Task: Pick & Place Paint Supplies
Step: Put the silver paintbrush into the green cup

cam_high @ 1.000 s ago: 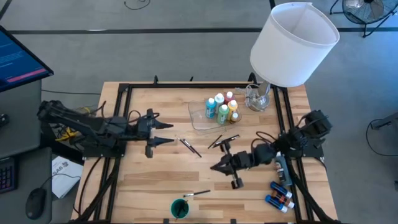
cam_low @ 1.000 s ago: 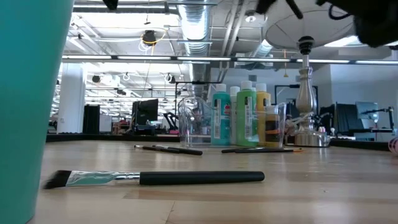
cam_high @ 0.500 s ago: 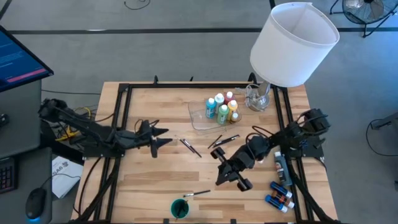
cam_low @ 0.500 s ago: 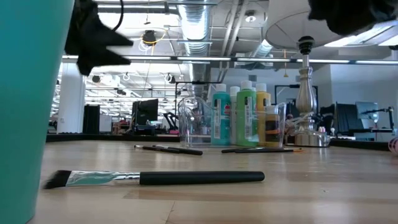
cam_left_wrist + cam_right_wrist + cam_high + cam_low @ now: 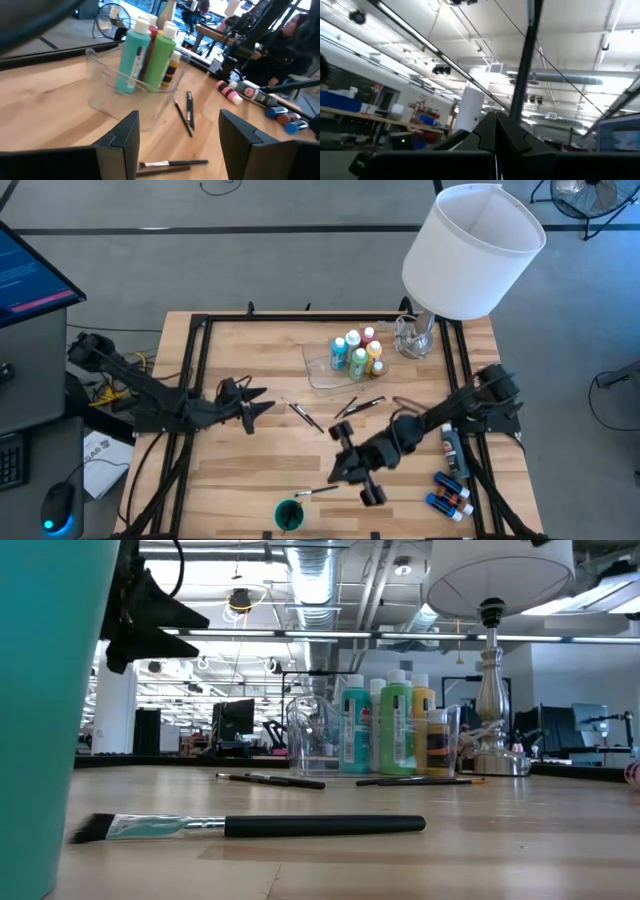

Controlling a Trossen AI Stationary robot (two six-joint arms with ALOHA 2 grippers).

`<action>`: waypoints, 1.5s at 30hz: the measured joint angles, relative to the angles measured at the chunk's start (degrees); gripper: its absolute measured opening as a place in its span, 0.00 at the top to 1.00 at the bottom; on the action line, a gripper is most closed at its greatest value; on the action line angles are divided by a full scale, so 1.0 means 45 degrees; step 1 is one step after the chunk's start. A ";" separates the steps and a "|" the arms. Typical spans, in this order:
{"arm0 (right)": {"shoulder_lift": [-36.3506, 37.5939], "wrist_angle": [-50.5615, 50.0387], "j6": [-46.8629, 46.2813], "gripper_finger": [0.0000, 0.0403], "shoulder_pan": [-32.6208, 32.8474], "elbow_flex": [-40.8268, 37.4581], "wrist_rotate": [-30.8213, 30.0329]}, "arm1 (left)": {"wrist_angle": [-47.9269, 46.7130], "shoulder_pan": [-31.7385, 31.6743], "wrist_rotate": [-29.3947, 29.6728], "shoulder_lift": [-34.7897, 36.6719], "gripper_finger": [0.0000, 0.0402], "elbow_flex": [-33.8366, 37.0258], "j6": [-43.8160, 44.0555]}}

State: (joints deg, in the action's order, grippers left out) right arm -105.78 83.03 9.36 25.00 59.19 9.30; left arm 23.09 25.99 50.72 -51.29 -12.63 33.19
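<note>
High view: left gripper (image 5: 262,403) is seen parted and empty, a brush (image 5: 305,416) just ahead; right gripper (image 5: 336,465) is clenched above another brush (image 5: 318,491).

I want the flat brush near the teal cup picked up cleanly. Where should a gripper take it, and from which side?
Grip the flat dark-handled brush mid-handle, coming straight down from above. It lies flat on the wooden table; its long, even handle offers parallel sides, unlike the bristle end. The teal cup stands beside it, so keep clear of that.

bottles (image 5: 358,352) in tray (image 5: 318,368) beside lamp (image 5: 440,270) | brushes (image 5: 358,406) just before tray | cup (image 5: 290,515) at front edge
</note>
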 joint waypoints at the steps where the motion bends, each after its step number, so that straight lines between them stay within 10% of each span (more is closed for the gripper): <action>1: -0.0469 0.0432 -0.0070 1.00 0.0145 0.0244 -0.0014 | 0.0106 0.0298 0.0408 -0.0258 0.59 -0.0003 0.0122; 15: -0.5053 0.1515 0.0734 1.00 0.0859 0.4652 0.0690 | 0.1724 0.4076 0.6949 -0.4548 0.59 -0.0003 0.2716; 32: -0.9820 0.1524 -0.1835 1.00 0.0960 1.1109 0.0605 | 0.2442 0.5778 0.7456 -0.7627 0.59 -0.0351 0.5761; 45: -1.0130 0.1529 -0.0734 1.00 0.1096 1.0899 -0.0816 | 0.2511 0.6886 0.7504 -0.7650 0.59 -0.0717 0.5348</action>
State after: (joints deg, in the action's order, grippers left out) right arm -151.37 89.91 6.06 29.93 108.24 5.63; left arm 34.39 56.98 84.49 -85.71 -15.86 57.26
